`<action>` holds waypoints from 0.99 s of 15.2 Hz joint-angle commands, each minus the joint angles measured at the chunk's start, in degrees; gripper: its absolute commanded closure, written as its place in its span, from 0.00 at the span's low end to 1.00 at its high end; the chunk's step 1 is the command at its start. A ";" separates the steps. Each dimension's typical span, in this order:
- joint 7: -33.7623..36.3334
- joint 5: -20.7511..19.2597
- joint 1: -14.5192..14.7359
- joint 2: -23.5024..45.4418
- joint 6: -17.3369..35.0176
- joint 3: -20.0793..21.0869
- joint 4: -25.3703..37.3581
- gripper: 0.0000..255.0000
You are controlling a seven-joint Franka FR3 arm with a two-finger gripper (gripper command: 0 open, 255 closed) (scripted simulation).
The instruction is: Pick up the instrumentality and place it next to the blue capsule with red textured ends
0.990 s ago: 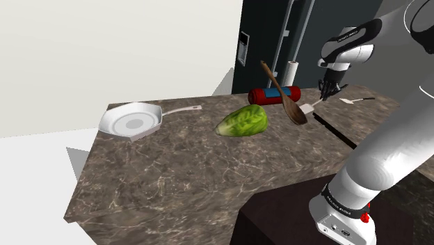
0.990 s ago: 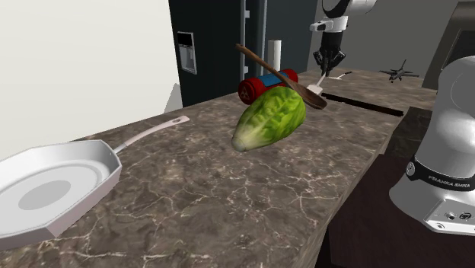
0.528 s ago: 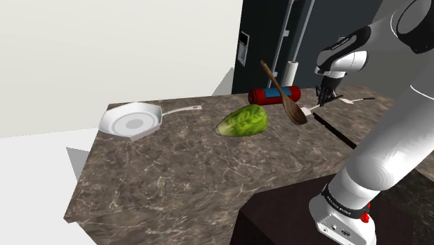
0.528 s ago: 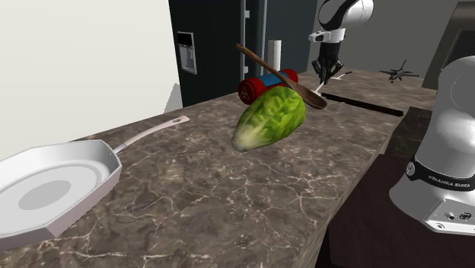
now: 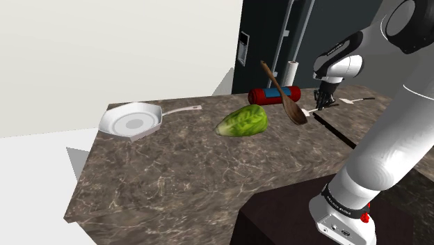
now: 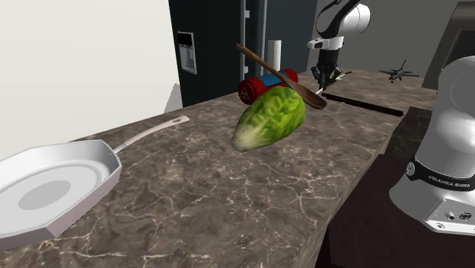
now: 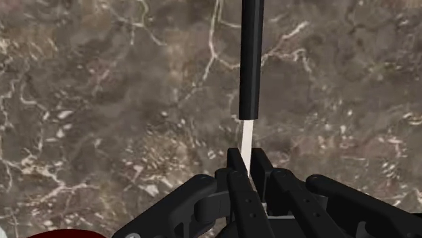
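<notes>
A slim utensil with a white shaft [image 7: 247, 138] and a black handle [image 7: 250, 61] lies flat on the dark marble counter [image 5: 209, 174]. My gripper [image 7: 247, 172] is down on it with the fingers clasping the white shaft between them. The gripper [image 5: 322, 104] stands at the counter's far end, just past the wooden spoon's bowl [image 5: 295, 113]. The blue capsule with red ends [image 5: 273, 94] lies a short way off toward the shoulder view's left, under the spoon's handle. In the second exterior view, the gripper [image 6: 323, 78] is to the right of the capsule [image 6: 266, 82].
A green lettuce head [image 5: 243, 121] lies mid-counter. A white frying pan [image 5: 131, 122] sits near the far left corner. A white roll [image 5: 293, 71] stands behind the capsule. Another small utensil [image 5: 358, 100] lies beyond the gripper. A seam [image 5: 334, 129] crosses the counter.
The gripper has come down to counter level, lowering the utensil it already had tilted between its fingers. The utensil's handle has swung down to lie flat; nothing else on the counter has moved.
</notes>
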 commanded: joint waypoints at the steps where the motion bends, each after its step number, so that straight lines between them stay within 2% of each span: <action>1: -0.05 0.05 -0.01 0.05 0.05 -0.01 -0.01 1.00; 3: -0.04 0.04 -0.01 0.04 0.03 -0.01 0.00 1.00; 4: -0.04 0.04 -0.01 0.04 0.03 -0.01 0.00 0.00; 9: -0.04 0.04 -0.01 0.04 0.03 -0.01 0.00 0.00; 13: 4.23 -5.69 0.27 -6.45 -7.73 1.03 3.17 0.00; 15: 4.22 -5.67 0.17 -6.44 -7.73 1.13 3.17 0.00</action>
